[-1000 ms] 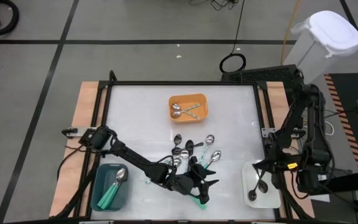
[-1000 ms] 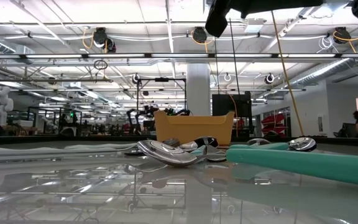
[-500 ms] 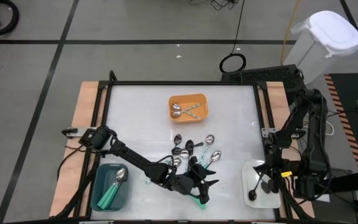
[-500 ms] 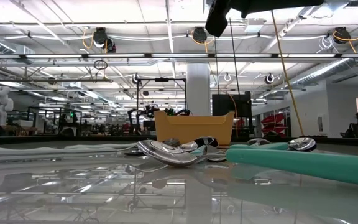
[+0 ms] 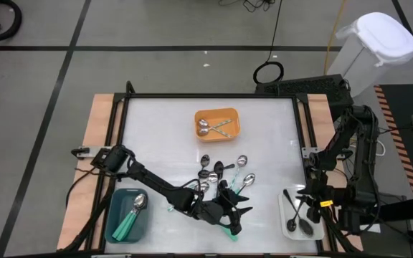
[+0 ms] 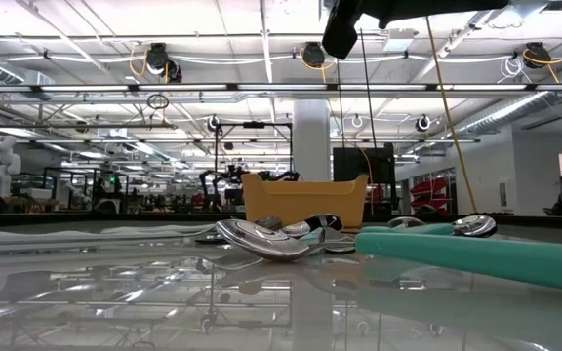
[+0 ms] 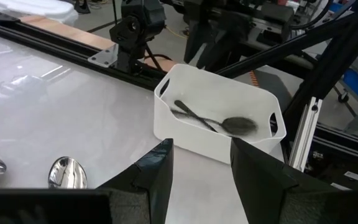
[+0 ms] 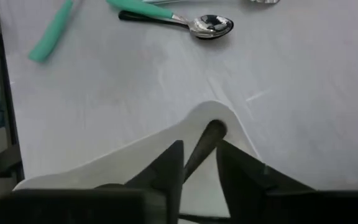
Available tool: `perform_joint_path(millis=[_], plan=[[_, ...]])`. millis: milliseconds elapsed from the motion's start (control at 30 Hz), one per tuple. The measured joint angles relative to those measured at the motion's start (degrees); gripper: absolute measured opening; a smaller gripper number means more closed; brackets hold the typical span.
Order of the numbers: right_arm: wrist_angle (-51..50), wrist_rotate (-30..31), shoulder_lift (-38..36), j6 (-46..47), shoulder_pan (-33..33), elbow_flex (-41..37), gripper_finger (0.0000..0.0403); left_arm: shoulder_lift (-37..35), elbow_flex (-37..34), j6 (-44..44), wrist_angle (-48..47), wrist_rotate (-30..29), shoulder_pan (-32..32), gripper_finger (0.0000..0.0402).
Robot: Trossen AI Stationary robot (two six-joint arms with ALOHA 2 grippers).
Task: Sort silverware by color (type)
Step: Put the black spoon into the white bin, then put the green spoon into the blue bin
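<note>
I see my right gripper (image 5: 310, 206) at lower right, fingers parted, over the white rectangular tray (image 5: 285, 197) holding two black plastic spoons (image 5: 296, 215). Left gripper (image 5: 236, 213), fingers open, hovers bottom centre over the teal-handled spoons (image 5: 229, 185).

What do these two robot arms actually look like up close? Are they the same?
Both look alike: slim, dark, jointed arms. The left arm runs from a base at the table's edge to its left gripper. The right arm carries a small yellow-orange mark near its right gripper. Each ends in two flat, black, wedge-shaped jaws, and dark cables trail by the bases.
</note>
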Motion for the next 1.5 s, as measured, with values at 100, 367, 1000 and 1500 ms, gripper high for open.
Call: perform_joint_path(millis=[100, 367, 1000, 1500], plan=[[-0.05, 0.26, -0.12, 0.13, 0.00, 0.00, 0.0118, 0.00, 0.00, -0.08, 0.00, 0.00, 0.00, 0.0159], [-0.69, 5.00, -0.17, -1.45, -0.02, 6.44, 0.0136, 0.00, 0.02, -0.11, -2.35, -0.02, 0.02, 0.0159], [3.98, 30.29, 8.58, -32.34, -5.40, 13.71, 0.0132, 0.00, 0.04, 1.18, -15.27, -0.05, 5.27, 0.0159], [-6.08, 30.16, 1.91, -24.76, -8.17, 3.57, 0.0132, 0.00, 0.04, -1.34, -25.66, -0.01, 8.39, 0.0159]])
